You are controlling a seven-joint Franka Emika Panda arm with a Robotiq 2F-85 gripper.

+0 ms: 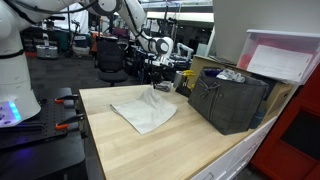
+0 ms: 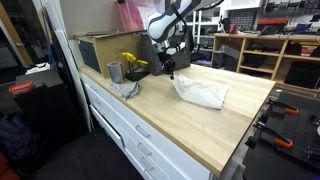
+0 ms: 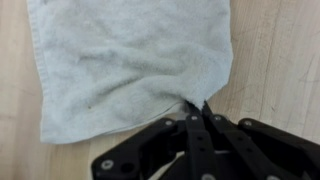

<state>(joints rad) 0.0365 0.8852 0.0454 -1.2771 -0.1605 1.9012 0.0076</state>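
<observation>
Gripper point(image 3: 197, 112) fingers were pressed together, pinching the towel point(image 3: 130, 65) at one edge. Cloth looked light and limp, best taken by a corner.

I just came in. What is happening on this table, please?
A single robot arm is handling a white towel on the wooden table. The wrist view shows its claw closed on one edge of the towel, pinching a small fold of cloth. In both exterior views most of the towel lies on the table, with the pinched part raised a little. A dark bin stands near it on the table, and the claw is not touching it.
</observation>
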